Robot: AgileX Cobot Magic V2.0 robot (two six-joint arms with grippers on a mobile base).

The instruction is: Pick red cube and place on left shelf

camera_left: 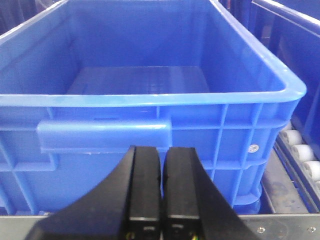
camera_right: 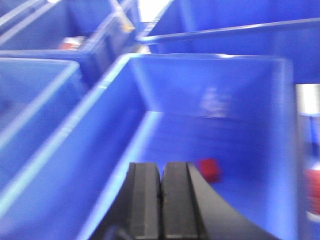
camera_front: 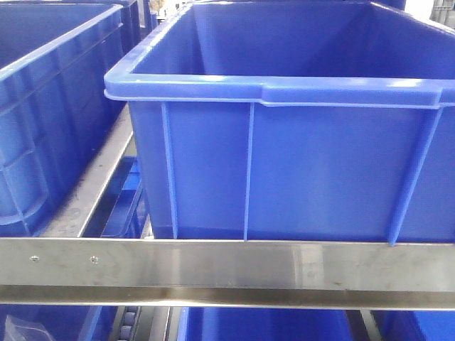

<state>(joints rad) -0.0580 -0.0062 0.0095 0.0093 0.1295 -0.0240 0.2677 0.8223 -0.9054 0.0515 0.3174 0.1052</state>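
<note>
- The right gripper (camera_right: 161, 200) hangs over a blue bin (camera_right: 100, 150), its two black fingers pressed together with nothing between them.
- The red cube (camera_right: 210, 169) lies on that bin's floor, just right of the fingertips at about 3 o'clock, apart from them.
- The left gripper (camera_left: 161, 187) has its fingers together too, empty, facing the near wall of another blue crate (camera_left: 150, 95) at 12 o'clock.
- A steel shelf rail (camera_front: 227, 264) runs under a front crate (camera_front: 298, 163).
</note>
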